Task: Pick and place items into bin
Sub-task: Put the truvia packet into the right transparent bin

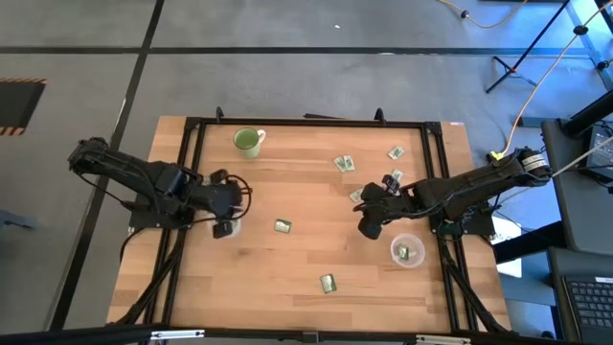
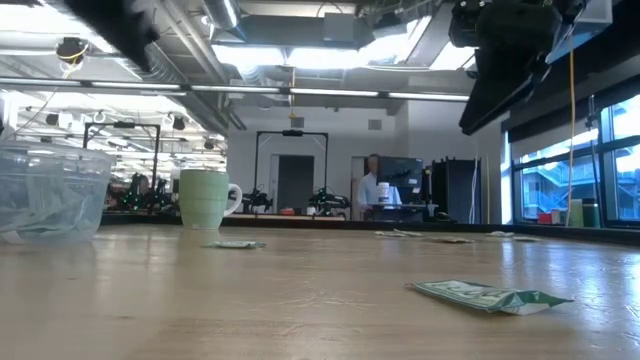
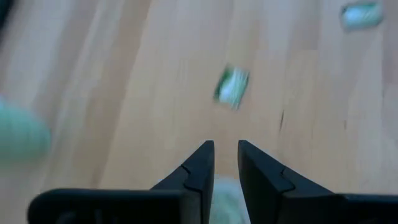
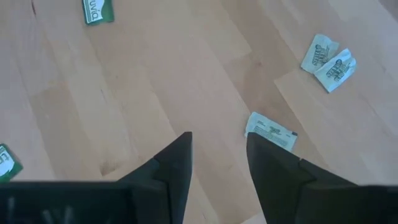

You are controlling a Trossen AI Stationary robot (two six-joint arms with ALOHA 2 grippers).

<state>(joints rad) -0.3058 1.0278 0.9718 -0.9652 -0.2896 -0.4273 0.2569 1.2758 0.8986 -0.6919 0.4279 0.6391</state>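
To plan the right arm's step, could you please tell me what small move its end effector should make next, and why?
Probably shift the right end effector sideways over the white packet and lower. Its fingers are open and empty, and that packet lies flat just beside one finger. The left end effector is far off.

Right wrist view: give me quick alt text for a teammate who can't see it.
The right end effector hangs open above the bare wooden table, holding nothing. A white-faced packet lies just past its fingertips, two more overlapping packets lie farther off, and green packets show near the picture's edges.
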